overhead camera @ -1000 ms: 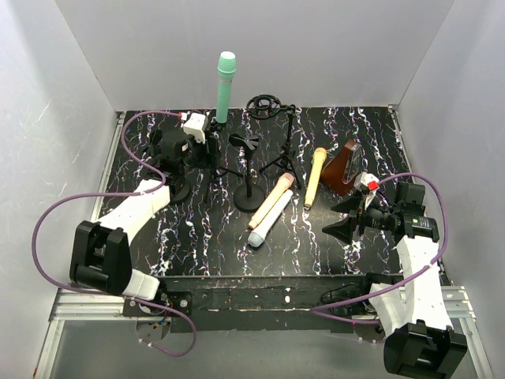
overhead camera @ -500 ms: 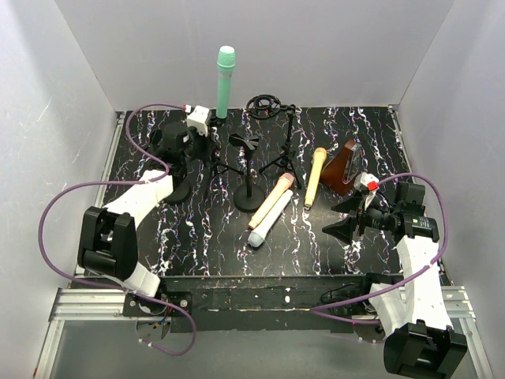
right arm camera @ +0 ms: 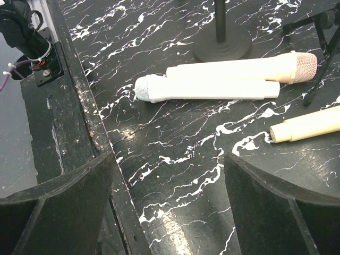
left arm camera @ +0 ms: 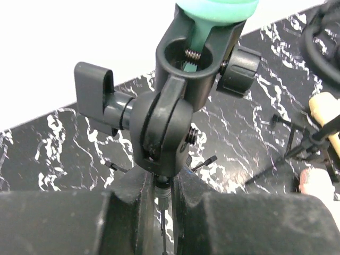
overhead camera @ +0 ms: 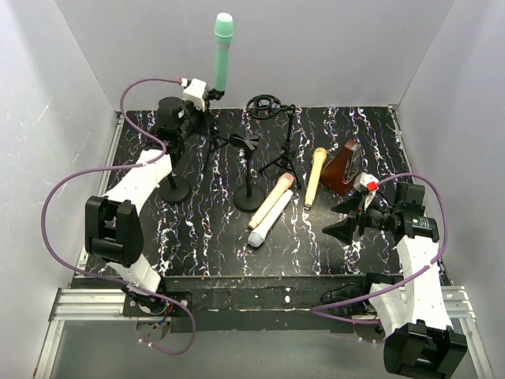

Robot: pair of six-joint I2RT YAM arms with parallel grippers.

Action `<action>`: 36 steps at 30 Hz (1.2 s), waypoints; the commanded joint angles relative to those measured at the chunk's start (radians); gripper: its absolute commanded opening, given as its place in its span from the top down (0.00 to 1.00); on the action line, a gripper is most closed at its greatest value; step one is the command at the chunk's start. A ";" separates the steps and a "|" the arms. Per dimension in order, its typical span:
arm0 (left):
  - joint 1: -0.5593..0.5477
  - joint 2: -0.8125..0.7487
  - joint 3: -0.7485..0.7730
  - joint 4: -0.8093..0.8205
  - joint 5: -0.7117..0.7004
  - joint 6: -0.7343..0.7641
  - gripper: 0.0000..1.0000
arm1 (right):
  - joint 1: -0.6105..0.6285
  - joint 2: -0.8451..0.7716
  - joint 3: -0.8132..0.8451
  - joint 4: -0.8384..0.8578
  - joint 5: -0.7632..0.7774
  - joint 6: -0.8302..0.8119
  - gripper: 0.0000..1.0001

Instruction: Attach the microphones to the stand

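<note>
Left gripper (left arm camera: 162, 186): pinched tight on the thin black rod of the stand (left arm camera: 159, 125)
Green microphone (overhead camera: 223, 47): smooth, round top, upright in the clip (left arm camera: 199, 50)
Right gripper (right arm camera: 167, 164): wide, holding nothing

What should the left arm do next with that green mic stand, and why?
Probably set the stand squarely on the table before letting go: the left gripper is shut on it just under the clip, which already holds the mint green microphone upright.
</note>
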State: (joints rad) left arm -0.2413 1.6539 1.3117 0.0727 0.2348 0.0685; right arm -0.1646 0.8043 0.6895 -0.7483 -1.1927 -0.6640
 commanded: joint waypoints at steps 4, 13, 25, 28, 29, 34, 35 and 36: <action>0.059 -0.036 0.190 0.035 0.032 0.021 1.00 | -0.007 -0.011 -0.002 -0.011 -0.011 -0.028 0.11; 0.223 -0.085 0.216 0.039 0.038 -0.009 1.00 | -0.007 -0.011 -0.002 -0.017 -0.010 -0.032 0.11; 0.379 -0.072 0.106 0.053 -0.091 0.067 1.00 | -0.009 -0.007 -0.002 -0.028 -0.008 -0.039 0.11; 0.413 -0.049 0.071 0.088 -0.091 0.044 1.00 | -0.010 -0.002 -0.002 -0.031 -0.010 -0.040 0.11; 0.427 -0.036 0.063 0.101 -0.086 0.025 1.00 | -0.010 -0.002 -0.001 -0.034 -0.011 -0.040 0.11; 0.465 0.017 0.047 0.140 -0.032 -0.007 1.00 | -0.012 0.003 0.001 -0.043 -0.018 -0.049 0.11; 0.465 0.026 0.047 0.145 -0.032 -0.007 1.00 | -0.012 0.004 0.002 -0.045 -0.018 -0.052 0.11; 0.465 0.039 0.049 0.145 -0.029 -0.007 1.00 | -0.012 0.004 0.004 -0.048 -0.021 -0.054 0.11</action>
State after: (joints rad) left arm 0.2085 1.6882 1.3502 0.0887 0.1780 0.0784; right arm -0.1699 0.8059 0.6895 -0.7692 -1.1881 -0.6907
